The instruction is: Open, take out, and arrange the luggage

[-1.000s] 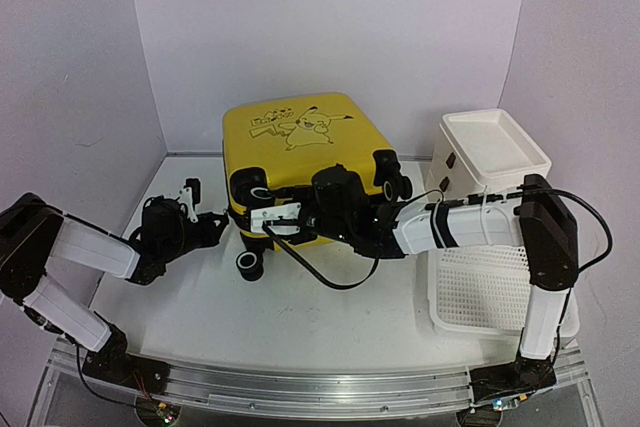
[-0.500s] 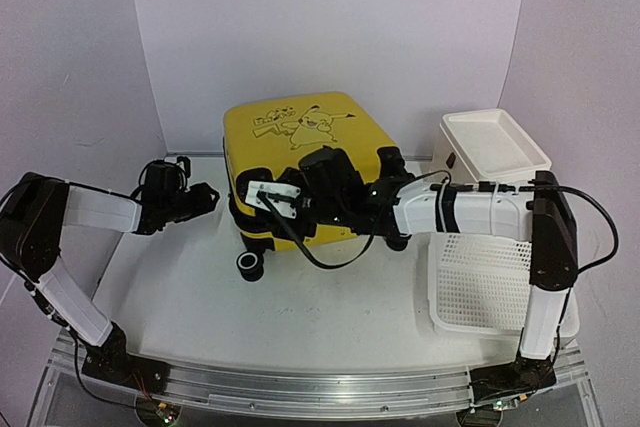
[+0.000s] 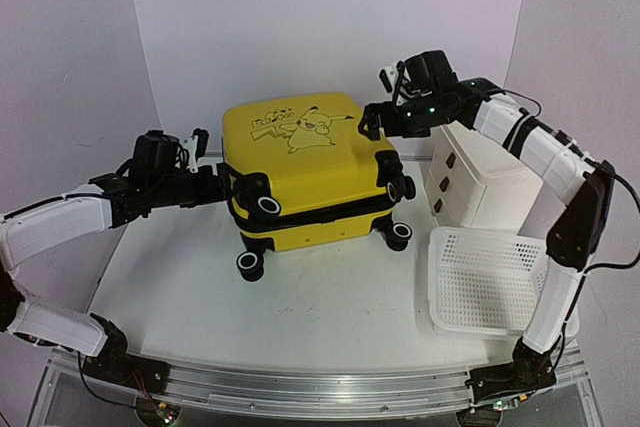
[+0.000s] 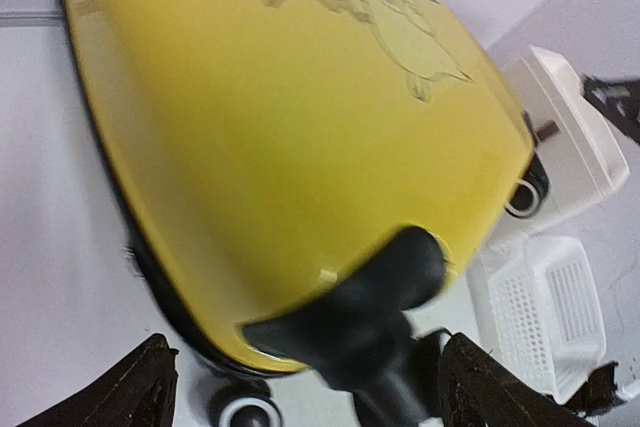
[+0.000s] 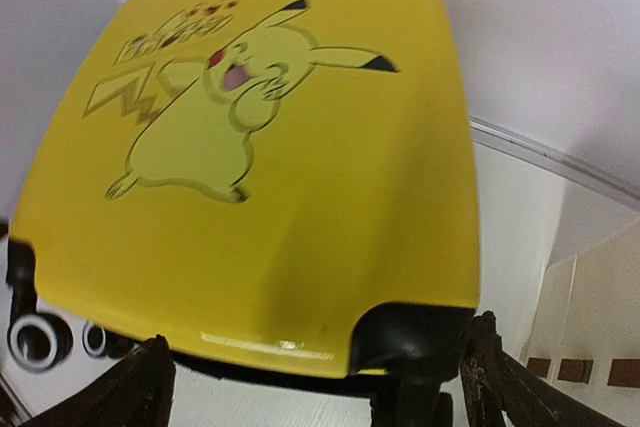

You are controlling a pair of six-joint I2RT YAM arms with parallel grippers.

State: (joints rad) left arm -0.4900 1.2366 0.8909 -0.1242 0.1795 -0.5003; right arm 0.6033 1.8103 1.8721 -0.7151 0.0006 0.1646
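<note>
The luggage is a yellow suitcase lying flat in the middle of the table with its Pikachu lid up and its black zipper band shut. Its wheels face the near edge. My left gripper hovers open at its left front corner, beside a black wheel. In the left wrist view the luggage fills the frame and the left gripper holds nothing. My right gripper is raised, open and empty by the near right corner of the lid. The right wrist view looks down on the luggage between the spread right gripper.
A white drawer cabinet stands right of the suitcase, under my right forearm. A white perforated basket lies in front of it at the near right. White walls close in the back and sides.
My right arm lifted from the suitcase's front to its near right corner and its gripper opened wide. My left gripper opened and rose by the left front wheel.
</note>
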